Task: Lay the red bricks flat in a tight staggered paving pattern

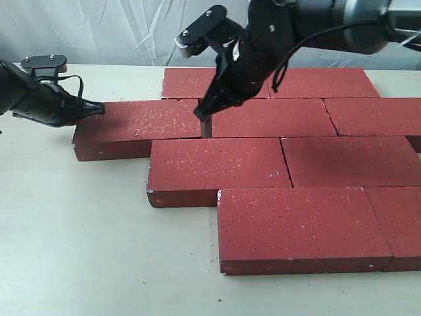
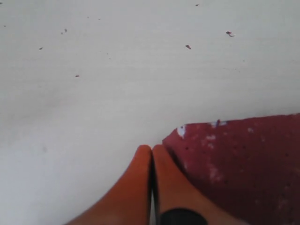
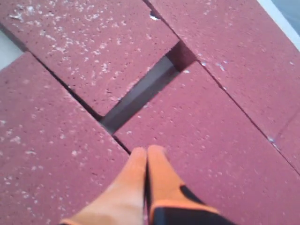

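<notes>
Several red bricks lie flat in staggered rows on the pale table. The leftmost brick stands apart from its row neighbour by a narrow gap. My left gripper is shut with nothing in it, its tips touching that leftmost brick's far left corner. My right gripper is shut too, hovering just over the neighbour brick's end beside the gap. Front rows show two bricks each.
The table's back edge meets a white curtain. Small red crumbs dot the bare surface left of the bricks. The right-hand bricks run out of the exterior view.
</notes>
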Tool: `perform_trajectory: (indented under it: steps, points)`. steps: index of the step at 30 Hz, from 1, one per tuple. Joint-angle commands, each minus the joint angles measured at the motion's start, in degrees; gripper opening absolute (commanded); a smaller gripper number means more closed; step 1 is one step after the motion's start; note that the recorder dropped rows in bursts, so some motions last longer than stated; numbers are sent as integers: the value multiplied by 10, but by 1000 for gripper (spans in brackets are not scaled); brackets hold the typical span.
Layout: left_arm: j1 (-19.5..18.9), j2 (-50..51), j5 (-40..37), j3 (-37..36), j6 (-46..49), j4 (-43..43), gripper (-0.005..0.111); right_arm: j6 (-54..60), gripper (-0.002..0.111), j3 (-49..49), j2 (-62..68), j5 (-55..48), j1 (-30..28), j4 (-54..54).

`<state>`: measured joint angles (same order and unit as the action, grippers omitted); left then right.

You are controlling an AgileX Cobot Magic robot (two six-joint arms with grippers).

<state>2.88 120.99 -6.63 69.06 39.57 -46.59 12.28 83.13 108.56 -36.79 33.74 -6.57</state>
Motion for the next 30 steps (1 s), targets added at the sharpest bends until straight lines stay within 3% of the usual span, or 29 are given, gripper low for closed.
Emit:
perform_trajectory:
  steps: [1,8,23,30]
  points:
    - [24,0,10,4,0,-1,0,-5,-1,-94,-61,49,-54,-4]
    - [43,0,24,4,0,1,0,-5,-1,-264,-124,203,-116,-10]
    - [34,0,75,4,2,39,0,-4,-1,-268,-124,228,-121,-7]
    - [34,0,51,4,2,42,0,-4,-1,-268,-124,233,-121,-4]
